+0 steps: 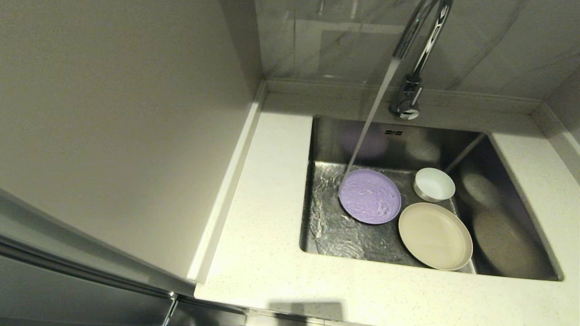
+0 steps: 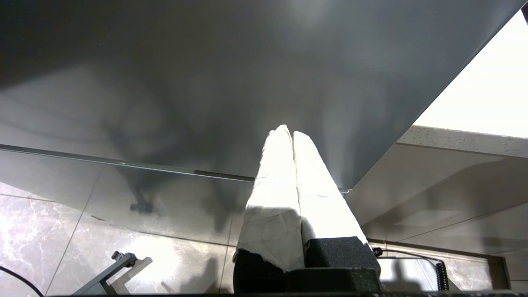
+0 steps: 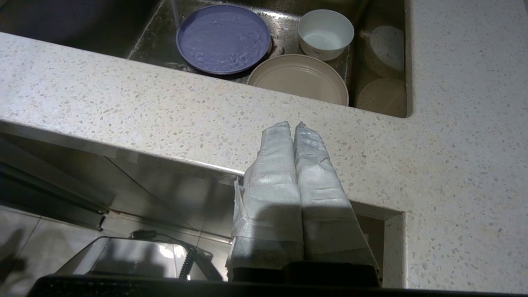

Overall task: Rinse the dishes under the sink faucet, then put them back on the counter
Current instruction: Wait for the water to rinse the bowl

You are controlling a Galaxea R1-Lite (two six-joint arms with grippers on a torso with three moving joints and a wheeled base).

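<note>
Three dishes lie in the steel sink (image 1: 326,217): a lilac plate (image 1: 369,196) (image 3: 223,38), a cream plate (image 1: 435,235) (image 3: 299,78) and a small white bowl (image 1: 434,184) (image 3: 326,34). Water runs from the chrome faucet (image 1: 419,50) onto the far left rim of the lilac plate. My right gripper (image 3: 293,123) is shut and empty, held near the front edge of the speckled counter (image 1: 263,244) (image 3: 466,165), short of the sink. My left gripper (image 2: 287,131) is shut and empty, down beside a grey cabinet panel. Neither arm shows in the head view.
A tall grey cabinet side (image 1: 113,113) borders the counter on the left. A tiled wall (image 1: 340,40) stands behind the faucet. The counter runs round the sink on the left, front and right.
</note>
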